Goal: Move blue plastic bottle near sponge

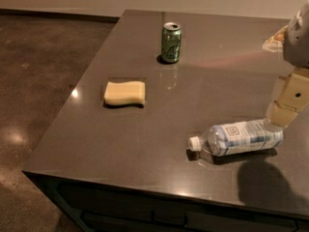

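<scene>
Blue plastic bottle (239, 137) and everything else rested on one broad dark table (145, 144), a flat glossy top that would let a thing be slid as easily as lifted. Next in size came the robot's arm (297, 88), entering at the right edge and angled down so that the gripper (276, 121) was over the bottle's base end. It was open and had not clamped on, but whether any of it rested against the plastic could not be told from this angle. The blue plastic bottle lay on its side near the front right of the table, its length running left to right (a round body lying like that would probably roll if nudged sideways). That left it well apart from the sponge (124, 93), which sat flat toward the left side, so the move looked not yet carried out. A green can (171, 42) stood upright farther back, seemingly clear of the likely path. Smallest was the white cap (194, 142), pointing left, roughly toward the sponge's side.
</scene>
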`<action>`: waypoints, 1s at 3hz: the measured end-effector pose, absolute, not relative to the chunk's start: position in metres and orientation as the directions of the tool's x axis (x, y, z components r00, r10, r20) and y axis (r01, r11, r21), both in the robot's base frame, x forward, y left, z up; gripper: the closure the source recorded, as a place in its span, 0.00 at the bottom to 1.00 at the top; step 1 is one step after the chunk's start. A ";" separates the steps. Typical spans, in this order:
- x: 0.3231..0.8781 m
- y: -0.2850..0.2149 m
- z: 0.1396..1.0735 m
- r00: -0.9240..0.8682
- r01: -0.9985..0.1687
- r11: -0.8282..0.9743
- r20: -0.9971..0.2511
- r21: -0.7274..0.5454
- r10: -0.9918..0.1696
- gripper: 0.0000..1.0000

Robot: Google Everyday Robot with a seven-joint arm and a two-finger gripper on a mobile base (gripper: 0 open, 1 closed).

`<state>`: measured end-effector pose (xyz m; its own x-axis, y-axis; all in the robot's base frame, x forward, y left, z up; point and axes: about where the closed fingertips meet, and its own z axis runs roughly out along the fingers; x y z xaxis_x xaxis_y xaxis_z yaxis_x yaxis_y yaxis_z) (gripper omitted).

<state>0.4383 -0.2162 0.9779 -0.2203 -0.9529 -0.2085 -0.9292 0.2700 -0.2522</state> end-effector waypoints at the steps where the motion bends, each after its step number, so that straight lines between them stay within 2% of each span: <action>1: 0.439 -0.216 0.978 -0.218 -0.929 0.268 -0.208 -0.255 -0.954 0.00; 3: 0.462 -0.203 0.930 -0.114 -0.977 0.139 -0.159 -0.162 -0.981 0.00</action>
